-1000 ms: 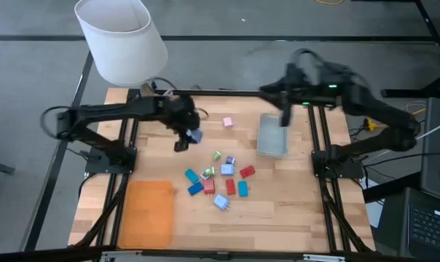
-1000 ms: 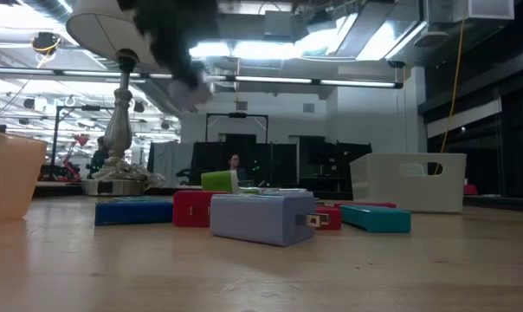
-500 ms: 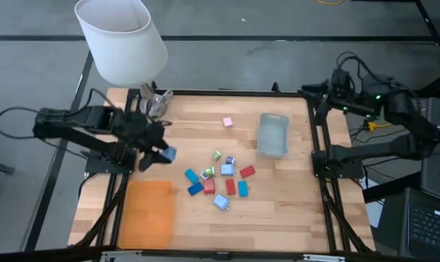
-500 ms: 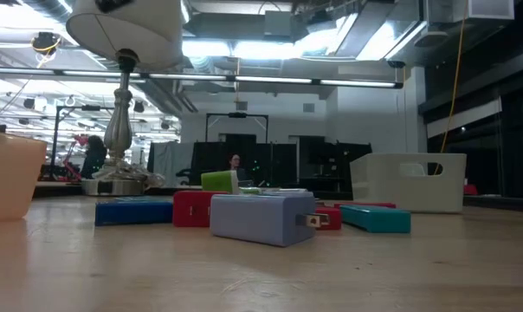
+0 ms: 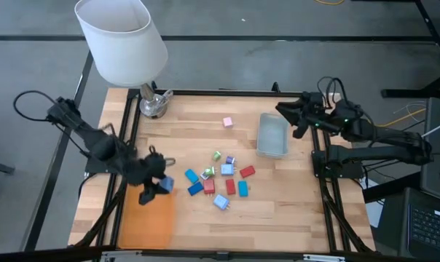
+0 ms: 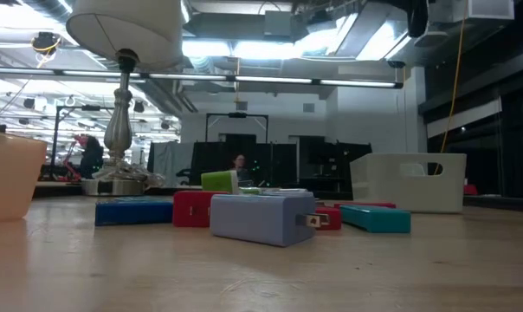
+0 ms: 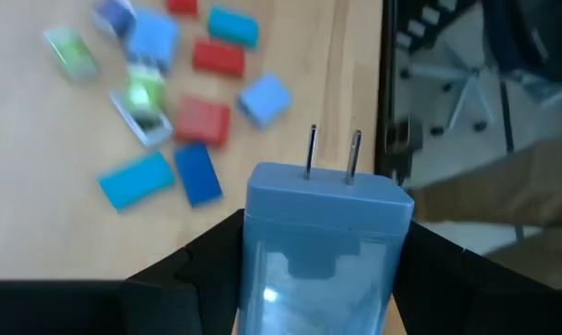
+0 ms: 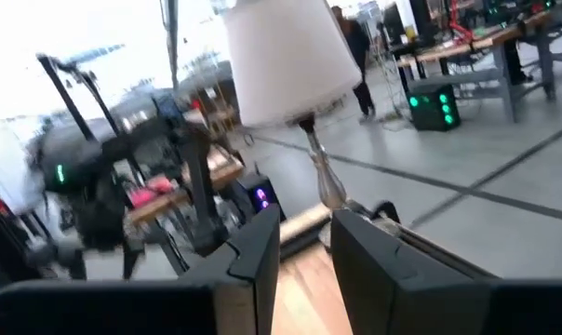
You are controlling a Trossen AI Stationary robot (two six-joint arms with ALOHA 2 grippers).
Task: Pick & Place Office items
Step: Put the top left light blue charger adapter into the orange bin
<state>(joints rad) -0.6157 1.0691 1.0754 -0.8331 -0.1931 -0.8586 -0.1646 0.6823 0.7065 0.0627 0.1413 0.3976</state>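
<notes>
My left gripper (image 5: pixel 157 186) is shut on a blue plug block (image 7: pixel 324 233) with two metal prongs, one of the office items. It hangs over the far right corner of the orange tray (image 5: pixel 147 218). Several more small office items, blue, red and green (image 5: pixel 221 179), lie loose at the table's middle, with a pink one (image 5: pixel 227 123) farther back. In the low view a light-blue plug block (image 6: pixel 261 217) lies nearest. My right gripper (image 5: pixel 287 115) is partly open and holds nothing, level above the table's right side beside the grey-blue bin (image 5: pixel 272 135). My left gripper pinches the plug block's two opposite side faces (image 7: pixel 262 256) between its two fingers (image 7: pixel 207 265). It comes slanting down from the table's left side. The prongs (image 7: pixel 333 154) point away from the gripper. The block is lifted clear above the tray.
A lamp with a white shade (image 5: pixel 122 40) stands on its metal base (image 5: pixel 153 105) at the far left corner. Black frame rails (image 5: pixel 125 145) run along the table's left and right sides. Bare wood lies along the near edge (image 5: pixel 278 218).
My left gripper has swung from the table's far middle toward the left and near edges, carrying the blue plug block to above the orange tray, and has rolled on the way. My right gripper has drawn back from above the bin toward the right edge and tipped from slanting down to level.
</notes>
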